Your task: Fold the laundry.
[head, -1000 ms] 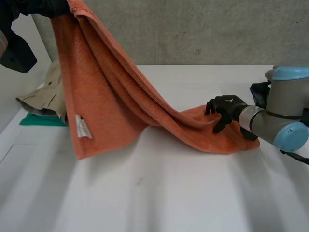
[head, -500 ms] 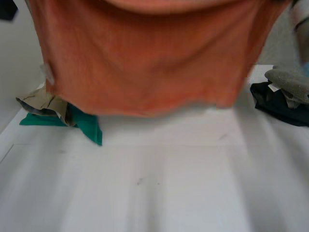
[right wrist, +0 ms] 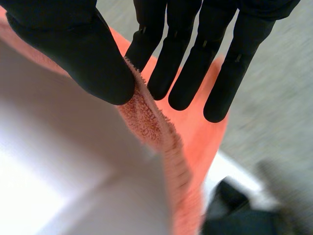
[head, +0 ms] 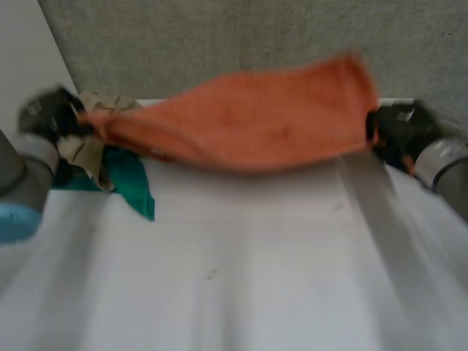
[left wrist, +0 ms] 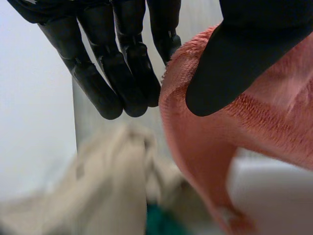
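An orange towel [head: 248, 121] is stretched sideways in the air between two black robot hands, above the far part of a white counter [head: 241, 285]. The towel is blurred. Its upper edge rises toward the right end, and its lower edge sags toward the counter; whether it touches there cannot be told.

The left hand [head: 51, 117] grips the towel's left end. In the left wrist view, the thumb [left wrist: 230, 68] presses the terry edge against one finger, and the other fingers [left wrist: 115, 78] reach out straight beside it. The right hand [head: 395, 131] grips the towel's right end. In the right wrist view, its thumb [right wrist: 83, 58] pinches the looped hem against a finger, and the rest of the fingers extend straight in front of the cloth.

A crumpled beige garment [head: 91, 150] lies on the counter just below the left hand, partly covered by the towel's left end. A green cloth [head: 131, 186] lies touching it, spreading toward the near side. A dark garment [right wrist: 234, 210] lies on the counter beneath the right hand.

A small pale patch [left wrist: 222, 215] shows low on the towel in the left wrist view, too blurred to read.

A rough grey concrete wall [head: 219, 36] stands behind the counter, with a plain white panel [head: 29, 51] at its left.
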